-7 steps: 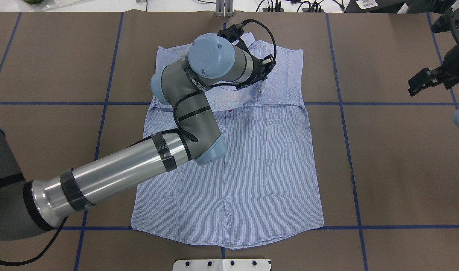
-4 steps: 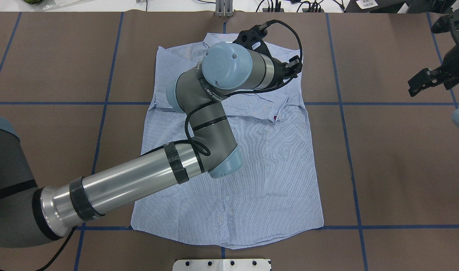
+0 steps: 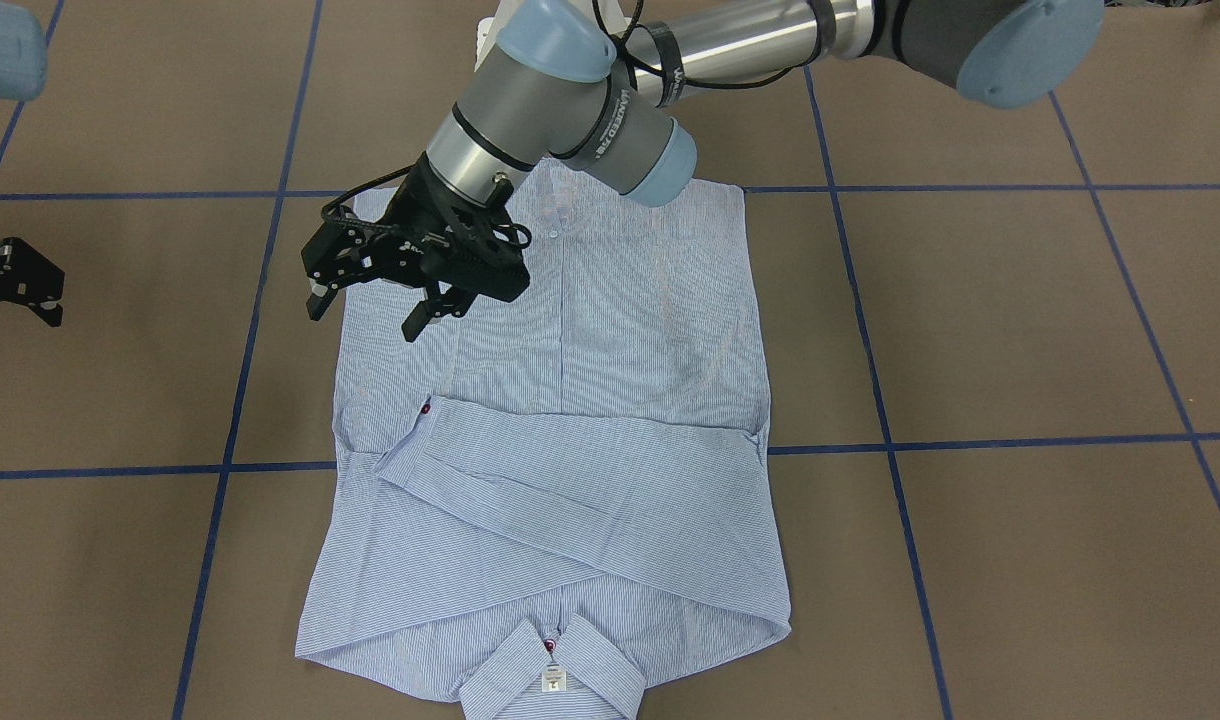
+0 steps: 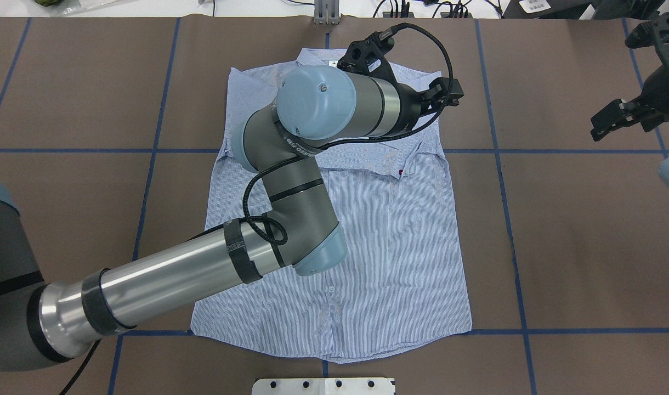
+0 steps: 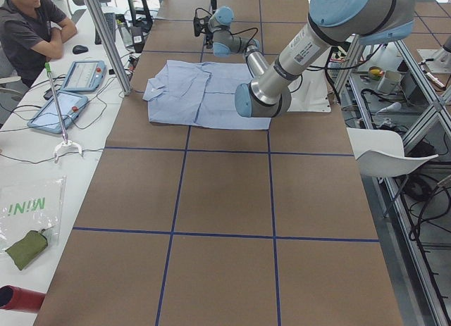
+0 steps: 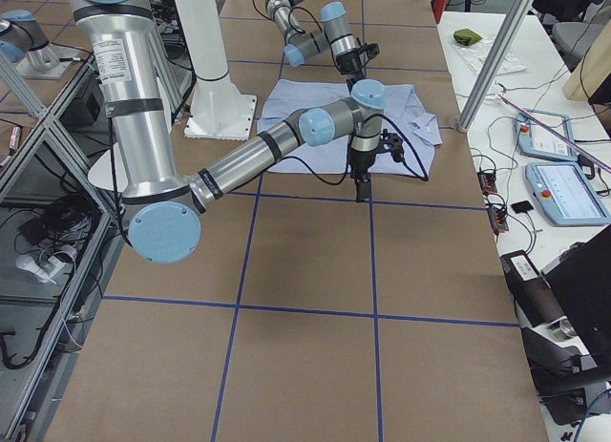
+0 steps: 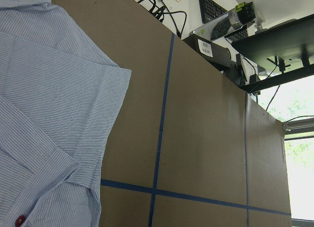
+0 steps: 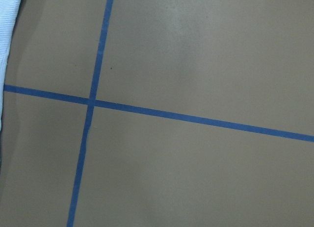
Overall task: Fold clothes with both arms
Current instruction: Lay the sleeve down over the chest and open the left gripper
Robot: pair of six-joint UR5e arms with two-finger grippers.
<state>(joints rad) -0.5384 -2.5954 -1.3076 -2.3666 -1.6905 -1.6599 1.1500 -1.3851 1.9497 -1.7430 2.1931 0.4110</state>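
The shirt [image 4: 400, 247] lies flat and front-up on the counter [image 4: 587, 247], collar away from the robot. Your left arm [image 4: 164, 274] has swung across it toward the robot's right — a second ago it was over the chest with the sleeve lifted beneath it. That sleeve [image 3: 590, 470] now rests across the chest, its cuff [image 3: 410, 428] and red button [image 3: 426, 408] near the shirt's edge on the robot's right. I'd judge this sleeve fold done: both sleeves look crossed over the front, so the body folds come next. The left fingers [image 3: 420, 318] are spread and empty — raised off the cloth above the shirt's side edge on the robot's right, with the cuff lying apart from them. The right fingers [image 4: 606, 116] hang well clear over bare counter, and they're parted.
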